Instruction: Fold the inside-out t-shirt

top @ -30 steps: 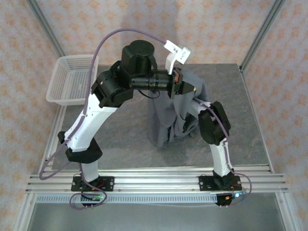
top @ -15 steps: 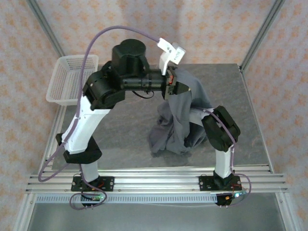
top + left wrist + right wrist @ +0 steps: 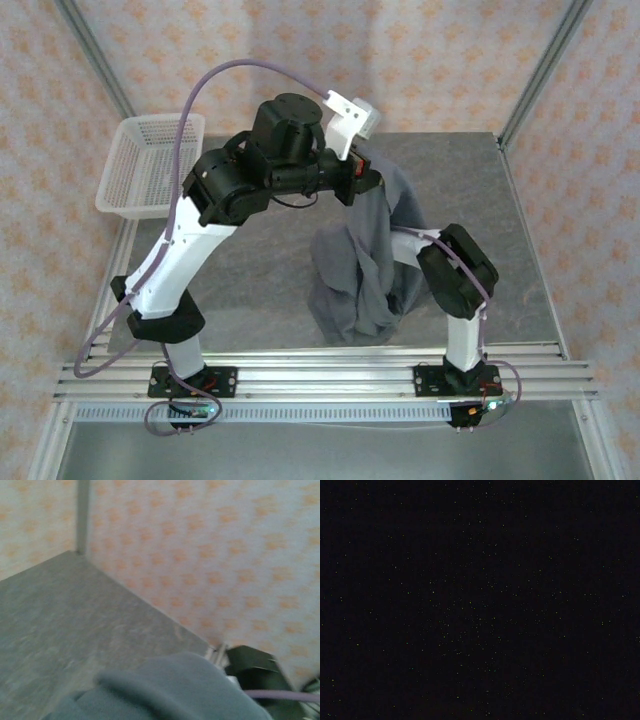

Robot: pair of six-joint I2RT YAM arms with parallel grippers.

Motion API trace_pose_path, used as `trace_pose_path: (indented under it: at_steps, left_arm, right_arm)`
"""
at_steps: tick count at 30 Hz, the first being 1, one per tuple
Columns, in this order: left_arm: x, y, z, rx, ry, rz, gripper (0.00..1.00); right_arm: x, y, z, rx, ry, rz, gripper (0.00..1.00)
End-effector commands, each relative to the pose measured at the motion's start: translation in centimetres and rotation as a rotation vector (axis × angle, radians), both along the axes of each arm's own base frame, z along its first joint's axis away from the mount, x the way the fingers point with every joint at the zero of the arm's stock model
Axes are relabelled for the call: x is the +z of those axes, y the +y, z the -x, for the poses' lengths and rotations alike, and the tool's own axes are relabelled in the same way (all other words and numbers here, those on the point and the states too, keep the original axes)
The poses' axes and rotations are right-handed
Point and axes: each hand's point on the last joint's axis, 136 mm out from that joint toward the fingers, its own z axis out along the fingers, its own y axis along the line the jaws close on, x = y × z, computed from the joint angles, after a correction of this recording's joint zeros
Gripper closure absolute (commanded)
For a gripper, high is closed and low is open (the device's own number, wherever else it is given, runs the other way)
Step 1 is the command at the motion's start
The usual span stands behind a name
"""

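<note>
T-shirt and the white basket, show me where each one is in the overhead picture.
t-shirt (image 3: 352, 275), top external view, on the bunched grey fabric low in the hanging part.
white basket (image 3: 165, 119), top external view, on its far rim.

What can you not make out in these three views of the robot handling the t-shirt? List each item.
- Top external view: folds of the t-shirt cover the right gripper, so any grip there is hidden.
- Left wrist view: blurred; fabric along the bottom edge covers the fingers of the left gripper.
- Right wrist view: too dark to make out anything.
- Top external view: seams too small to show which side is out.
</note>
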Motion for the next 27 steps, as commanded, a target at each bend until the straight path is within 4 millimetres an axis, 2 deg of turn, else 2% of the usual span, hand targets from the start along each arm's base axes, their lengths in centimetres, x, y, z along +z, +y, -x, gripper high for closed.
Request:
trace_pose_path:
  at_steps: [1, 6, 8, 10, 13, 16, 22, 24, 26, 27]
  left_arm:
    - [-1.4, 6.7, -5.4, 0.34, 0.073, -0.029, 1.0]
    - [-9.4, 14.2, -11.1, 0.634, 0.167, -0.231, 1.0]
    - [-13.9, 16.2, -12.6, 0.686, 0.244, -0.292, 1.0]
    - [-18.5, 17.8, -13.3, 0.718, 0.341, -0.35, 1.0]
    - [-24.7, 19.5, -13.2, 0.742, 0.468, -0.4, 1.0]
    - [-29.4, 19.8, -12.2, 0.737, 0.548, -0.433, 1.0]
    - [-36.2, 19.9, -9.6, 0.73, 0.688, -0.453, 1.0]
    - [-38.0, 20.1, -8.8, 0.729, 0.718, -0.47, 0.88]
    - [-39.1, 20.3, -8.0, 0.724, 0.74, -0.481, 0.6]
    - [-39.0, 20.3, -7.8, 0.721, 0.742, -0.479, 0.5]
  right_arm:
    - [0.0, 3.1, -2.3, -0.026, -0.129, -0.151, 1.0]
    - [6.2, 4.2, -3.4, -0.079, -0.31, -0.331, 1.0]
    - [9.1, 4.7, -3.6, -0.094, -0.388, -0.43, 1.0]
    - [11.9, 4.8, -3.7, -0.1, -0.468, -0.511, 1.0]
    - [16.1, 4.3, -4.3, -0.124, -0.607, -0.604, 1.0]
    - [19.2, 3.9, -4.9, -0.161, -0.703, -0.672, 1.0]
    - [23.6, 3.8, -6.1, -0.225, -0.822, -0.809, 1.0]
    - [25.1, 3.6, -6.6, -0.268, -0.862, -0.86, 1.0]
    - [27.5, 3.2, -7.4, -0.341, -0.911, -0.935, 1.0]
    - [28.9, 2.8, -7.7, -0.375, -0.94, -0.977, 1.0]
